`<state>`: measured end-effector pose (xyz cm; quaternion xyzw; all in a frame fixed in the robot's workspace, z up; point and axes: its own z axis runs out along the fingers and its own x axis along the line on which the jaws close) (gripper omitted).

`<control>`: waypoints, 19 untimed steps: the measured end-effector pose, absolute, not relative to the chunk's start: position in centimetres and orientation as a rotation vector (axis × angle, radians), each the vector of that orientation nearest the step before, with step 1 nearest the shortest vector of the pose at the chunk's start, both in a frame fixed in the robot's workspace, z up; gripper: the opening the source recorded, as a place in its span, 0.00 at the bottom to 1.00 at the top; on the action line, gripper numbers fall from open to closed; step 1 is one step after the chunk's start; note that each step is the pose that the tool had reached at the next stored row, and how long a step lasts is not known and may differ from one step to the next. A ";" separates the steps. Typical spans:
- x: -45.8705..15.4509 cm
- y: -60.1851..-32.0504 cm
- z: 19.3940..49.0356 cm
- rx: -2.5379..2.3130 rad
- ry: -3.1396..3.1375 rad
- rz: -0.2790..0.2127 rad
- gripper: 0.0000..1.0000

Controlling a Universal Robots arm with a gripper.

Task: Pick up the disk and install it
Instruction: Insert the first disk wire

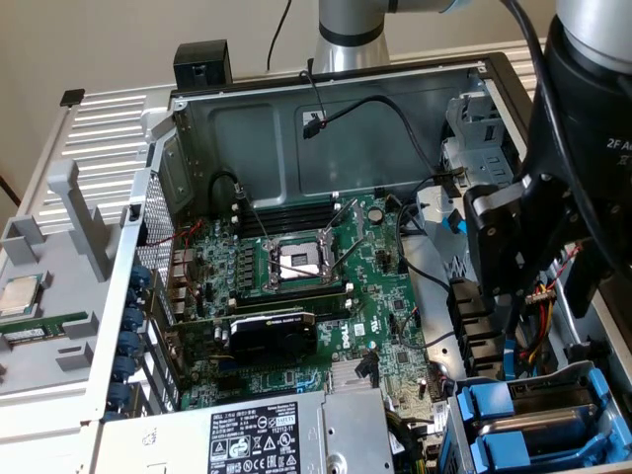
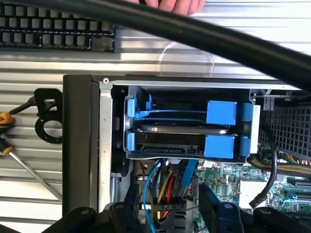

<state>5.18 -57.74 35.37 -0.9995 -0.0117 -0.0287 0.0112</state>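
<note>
Wrist cam has the pincer (image 2: 169, 201) spread wide with nothing in it, hanging over a bundle of coloured cables (image 2: 165, 184) just beside the drive cage (image 2: 189, 86). The disk (image 2: 170, 140) is sitting in one of the cage's slots inside its blue carrier (image 2: 221, 145), with a second blue carrier (image 2: 221, 112) stacked right against it. In the exterior view the cage is in the open case's (image 1: 346, 128) corner on the exterior view's right, near the power supply (image 1: 267, 439). Somebody's fingers (image 2: 175, 4) are poking in beyond the case.

Exterior view overlooks the case (image 1: 346, 128) from above; wrist view hugs the shared drive cage (image 2: 194, 87).
</note>
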 end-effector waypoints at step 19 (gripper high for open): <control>5.2 -57.4 35.4 -3.118 -0.038 -0.090 0.35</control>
